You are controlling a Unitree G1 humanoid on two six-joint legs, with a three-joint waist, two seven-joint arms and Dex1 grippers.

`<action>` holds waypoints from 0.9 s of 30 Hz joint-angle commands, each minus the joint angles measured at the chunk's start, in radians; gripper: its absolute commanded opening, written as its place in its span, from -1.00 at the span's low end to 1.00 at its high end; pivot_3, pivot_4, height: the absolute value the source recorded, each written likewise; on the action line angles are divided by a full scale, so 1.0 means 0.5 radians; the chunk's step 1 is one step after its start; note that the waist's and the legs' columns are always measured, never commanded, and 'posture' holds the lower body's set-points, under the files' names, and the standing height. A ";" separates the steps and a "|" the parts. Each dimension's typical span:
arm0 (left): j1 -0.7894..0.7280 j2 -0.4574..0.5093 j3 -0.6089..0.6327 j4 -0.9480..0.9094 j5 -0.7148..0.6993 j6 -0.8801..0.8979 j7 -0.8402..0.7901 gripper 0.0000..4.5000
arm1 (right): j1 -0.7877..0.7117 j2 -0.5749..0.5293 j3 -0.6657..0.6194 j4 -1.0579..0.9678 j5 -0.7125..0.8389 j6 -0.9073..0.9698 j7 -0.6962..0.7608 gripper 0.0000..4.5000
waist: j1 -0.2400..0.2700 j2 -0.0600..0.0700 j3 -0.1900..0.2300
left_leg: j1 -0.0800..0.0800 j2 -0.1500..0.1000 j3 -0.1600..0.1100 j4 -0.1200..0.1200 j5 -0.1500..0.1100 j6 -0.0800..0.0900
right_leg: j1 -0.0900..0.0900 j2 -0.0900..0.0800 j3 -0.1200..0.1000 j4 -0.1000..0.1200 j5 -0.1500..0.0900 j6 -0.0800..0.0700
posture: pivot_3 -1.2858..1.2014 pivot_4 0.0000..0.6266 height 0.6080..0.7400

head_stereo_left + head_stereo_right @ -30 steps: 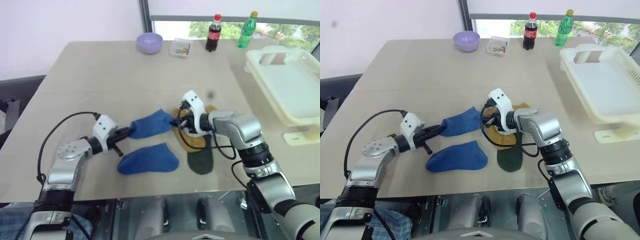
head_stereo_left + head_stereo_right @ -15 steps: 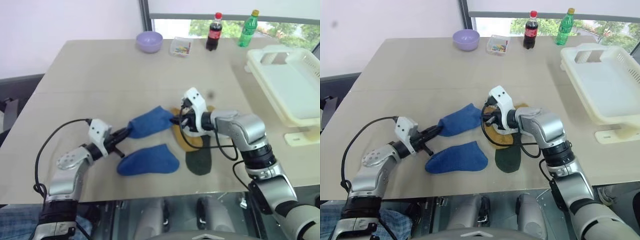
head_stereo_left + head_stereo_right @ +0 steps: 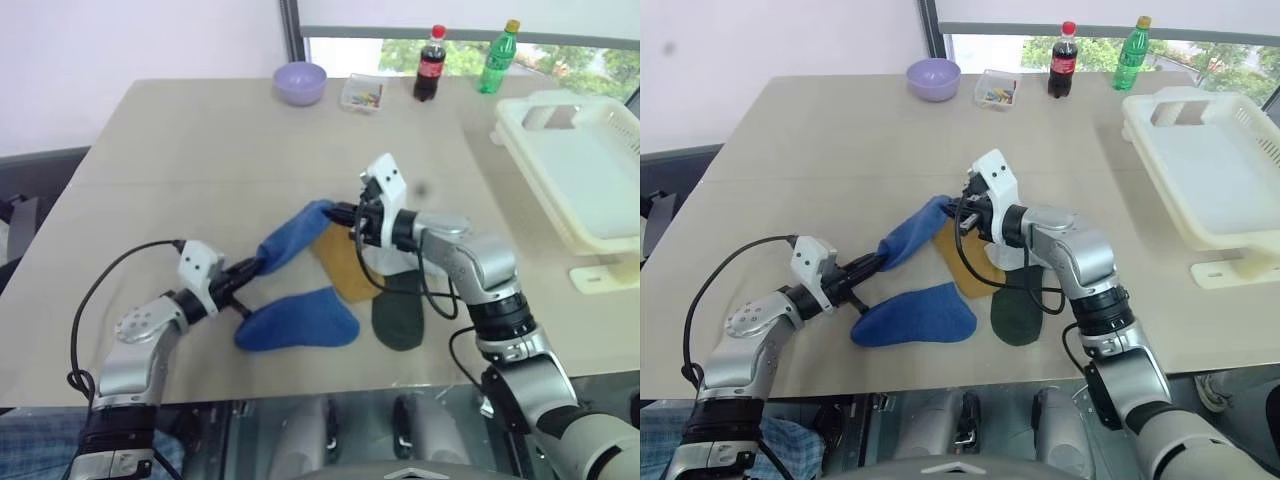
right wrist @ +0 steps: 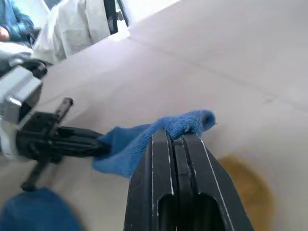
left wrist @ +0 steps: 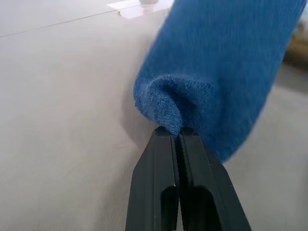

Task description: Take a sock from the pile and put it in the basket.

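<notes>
Between both hands, ribbed royal-blue knit sock [image 3: 290, 238], stretched taut

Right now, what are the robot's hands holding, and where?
One blue sock, stretched between them: the left gripper pinches one end, the right gripper pinches the other, lifted end.

A royal blue knitted sock [image 3: 288, 240] is hanging stretched and tilted above the beige table. Beneath it, 1 mustard-brown sock [image 3: 344, 268], 1 dark green sock [image 3: 399, 318] and another flat blue sock [image 3: 296, 320] are lying. The large cream-white slotted plastic basket [image 3: 585, 180] is sitting well apart, empty.
</notes>
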 commanded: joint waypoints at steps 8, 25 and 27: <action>0.043 0.038 0.026 -0.139 -0.047 0.016 -0.048 -0.99 | 0.017 -0.015 -0.082 -0.252 0.306 0.502 0.053 -1.00 | -0.002 0.000 0.001 | 0.000 0.001 0.000 0.000 0.000 0.000 | 0.000 0.000 0.000 0.000 0.000 0.000 | 0.03 -0.52 0.89; 0.913 0.159 0.535 -1.029 -0.848 0.505 -0.250 -0.99 | 0.450 -0.352 -0.328 -1.067 0.877 1.432 -0.065 -1.00 | 0.006 -0.001 0.001 | -0.010 0.002 -0.010 -0.003 -0.007 -0.006 | -0.001 -0.010 -0.008 -0.018 -0.002 -0.004 | 0.03 -0.52 0.89; 0.989 0.153 0.527 -1.035 -0.801 0.479 -0.252 -0.99 | 0.483 -0.342 -0.358 -1.098 0.922 1.497 -0.097 -1.00 | 0.009 0.000 0.001 | -0.012 0.001 -0.011 -0.002 -0.007 -0.006 | -0.002 -0.009 -0.009 -0.019 -0.003 -0.007 | 0.03 -0.52 0.89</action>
